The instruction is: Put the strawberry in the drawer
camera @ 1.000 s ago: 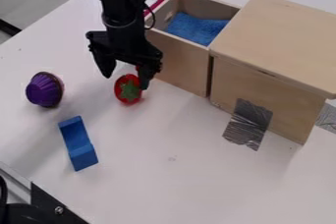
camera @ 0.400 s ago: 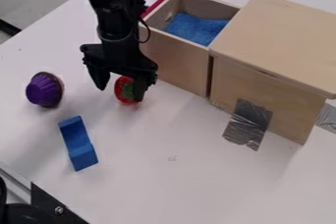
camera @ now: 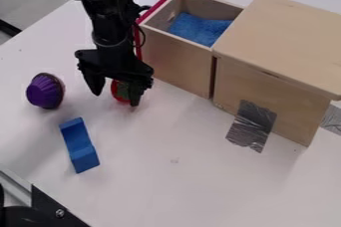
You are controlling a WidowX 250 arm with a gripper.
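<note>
The end effector [camera: 116, 99] is open, seemingly around the strawberry [camera: 120, 92]; it should centre itself before closing gently.

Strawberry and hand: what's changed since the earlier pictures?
The hand moved left and lower in the view, fingers still open. The strawberry, not gripped, shifted slightly left. The drawer, purple toy and blue block stayed put.
</note>
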